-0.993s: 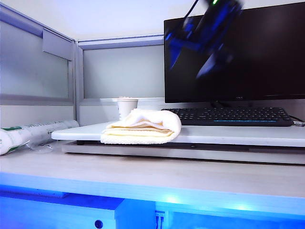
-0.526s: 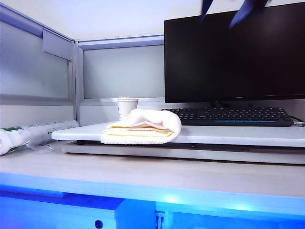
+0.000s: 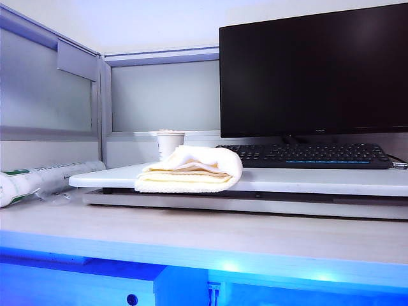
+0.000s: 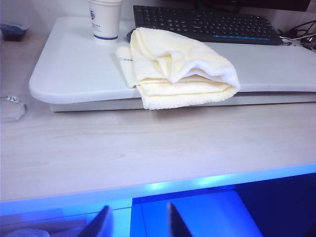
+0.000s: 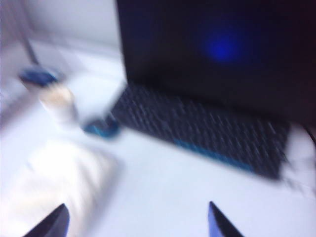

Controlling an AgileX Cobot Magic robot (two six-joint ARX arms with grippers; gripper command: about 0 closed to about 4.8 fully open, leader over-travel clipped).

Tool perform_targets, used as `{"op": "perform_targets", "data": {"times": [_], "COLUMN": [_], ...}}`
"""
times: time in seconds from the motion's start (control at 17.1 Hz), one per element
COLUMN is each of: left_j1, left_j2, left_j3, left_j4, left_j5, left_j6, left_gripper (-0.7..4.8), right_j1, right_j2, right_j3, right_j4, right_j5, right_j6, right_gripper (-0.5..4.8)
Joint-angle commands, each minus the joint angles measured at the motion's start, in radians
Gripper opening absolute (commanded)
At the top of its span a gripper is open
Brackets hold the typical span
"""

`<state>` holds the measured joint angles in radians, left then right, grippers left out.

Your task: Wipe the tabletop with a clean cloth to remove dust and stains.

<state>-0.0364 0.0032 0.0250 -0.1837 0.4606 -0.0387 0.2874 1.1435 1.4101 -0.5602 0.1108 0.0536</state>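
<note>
Cloth (image 4: 180,66): folded, long axis along tabletop (image 4: 74,69) front edge. Right gripper (image 5: 136,219) above, nearer, fingers apart; left gripper (image 4: 136,222) back off the table, fingers apart.

The exterior camera sits low at the near edge of the counter (image 3: 191,233), almost level with the white tabletop (image 3: 319,180), facing the far partition and the monitor (image 3: 312,70), so the cloth (image 3: 191,169) is seen edge-on. The left wrist camera hangs back over the near edge, looking down and away past the open left claw (image 4: 136,222) at the cloth (image 4: 177,66), the paper cup (image 4: 104,19) and the keyboard (image 4: 202,22). The right wrist camera is high above the tabletop, blurred, looking down past the spread right claw (image 5: 136,222) at the same cloth (image 5: 59,182), cup, keyboard (image 5: 197,128) and monitor, all shared with the other two views.
</note>
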Motion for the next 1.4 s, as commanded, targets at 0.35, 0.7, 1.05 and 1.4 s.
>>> {"op": "perform_targets", "data": {"times": [0.35, 0.7, 1.05, 1.4], "left_j1": [0.000, 0.001, 0.001, 0.001], "left_j2": [0.000, 0.000, 0.000, 0.000], "left_j3": [0.002, 0.002, 0.002, 0.002], "left_j4": [-0.023, -0.017, -0.017, -0.018], "left_j5": [0.005, 0.003, 0.003, -0.020], "left_j6": [0.001, 0.001, 0.001, 0.003], "left_gripper": [1.52, 1.52, 1.49, 0.79], "right_j1": [-0.013, -0.041, -0.193, -0.384], "right_j2": [-0.436, -0.748, -0.832, -0.832], "right_j3": [-0.491, -0.743, -0.844, -0.911], "right_j4": [0.105, 0.142, 0.156, 0.200], "right_j5": [0.054, 0.160, 0.048, -0.188], "right_j6": [0.032, 0.031, -0.010, -0.005], "right_gripper": [2.99, 0.87, -0.06, -0.06]}}
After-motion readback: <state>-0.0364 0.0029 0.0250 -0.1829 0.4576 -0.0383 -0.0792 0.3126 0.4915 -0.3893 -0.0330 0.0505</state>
